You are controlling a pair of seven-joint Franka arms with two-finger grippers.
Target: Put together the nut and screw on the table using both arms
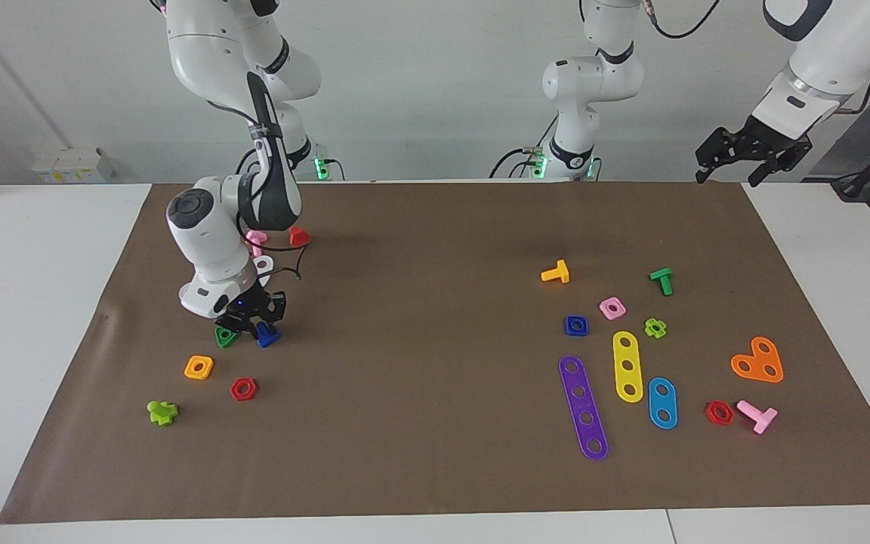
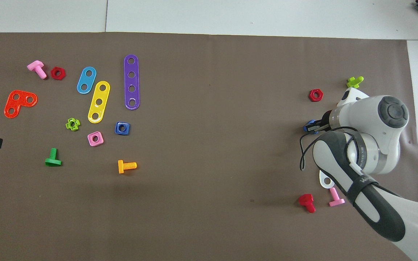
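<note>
- Fingers of the right gripper [image 1: 260, 330] pinch the blue screw [image 1: 268, 338] low on the worktop [image 1: 435, 227], partly hiding it.
- Left gripper [image 1: 729, 155] waits wide open, cut off overhead.
- Blue nut [image 1: 576, 326] lies beside the pink nut [image 1: 612, 307].

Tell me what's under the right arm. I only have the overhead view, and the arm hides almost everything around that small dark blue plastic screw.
Observer: The right pincer is down at mat level, right at the small dark blue plastic triangular-headed screw. I cannot tell whether it has a grip.
Operator: Anything else hidden there?
Observer: A green triangular plastic nut lies on the brown mat beside the screw, toward the right arm's end of the white table.
Operator: And the left arm?
Observer: It waits. The left pincer hangs open, high at its own end, holding nothing.
</note>
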